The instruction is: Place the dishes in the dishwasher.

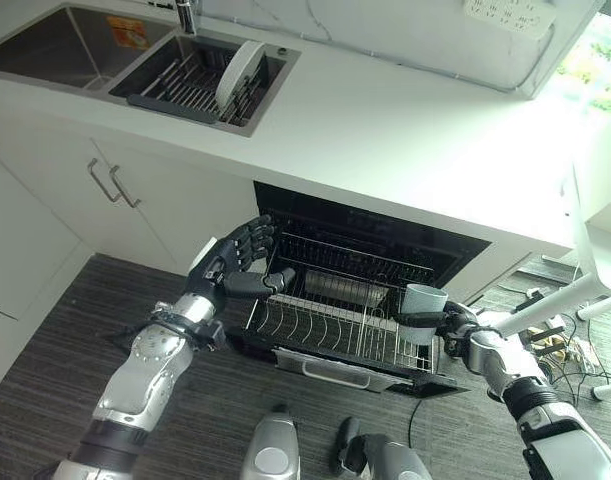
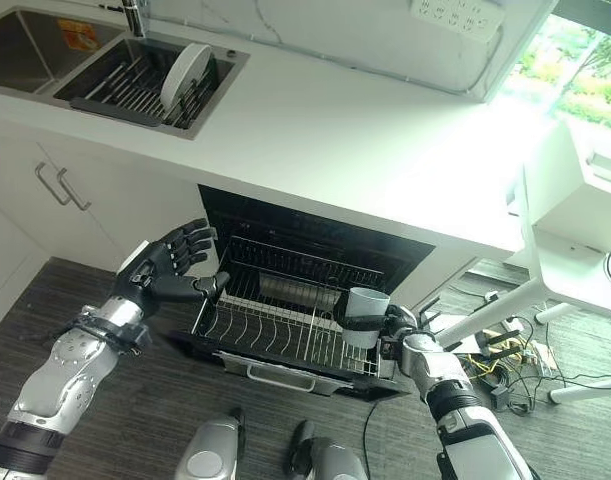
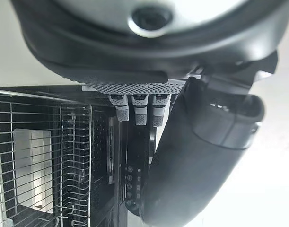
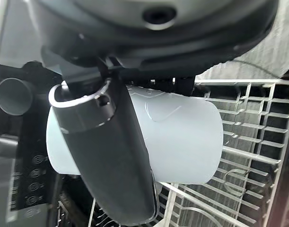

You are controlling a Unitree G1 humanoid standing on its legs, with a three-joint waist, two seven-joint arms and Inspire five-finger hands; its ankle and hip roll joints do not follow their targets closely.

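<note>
A pale grey cup (image 1: 423, 299) stands upright in my right hand (image 1: 455, 327), whose thumb and fingers are curled round it (image 4: 182, 142). It hangs just above the right end of the pulled-out wire rack (image 1: 335, 335) of the open dishwasher (image 1: 365, 250). My left hand (image 1: 240, 258) is open at the rack's left end, fingers straight, thumb (image 3: 201, 161) beside the dishwasher's left edge, holding nothing. A white plate (image 1: 239, 72) stands on edge in the drying rack of the right sink basin (image 1: 200, 75).
The white counter (image 1: 385, 130) runs above the dishwasher. White cabinet doors with bar handles (image 1: 113, 185) stand to the left. A white stand's legs (image 1: 585, 290) and loose cables (image 1: 560, 345) lie on the floor at the right. Dark floor (image 1: 45, 400) lies before the cabinets.
</note>
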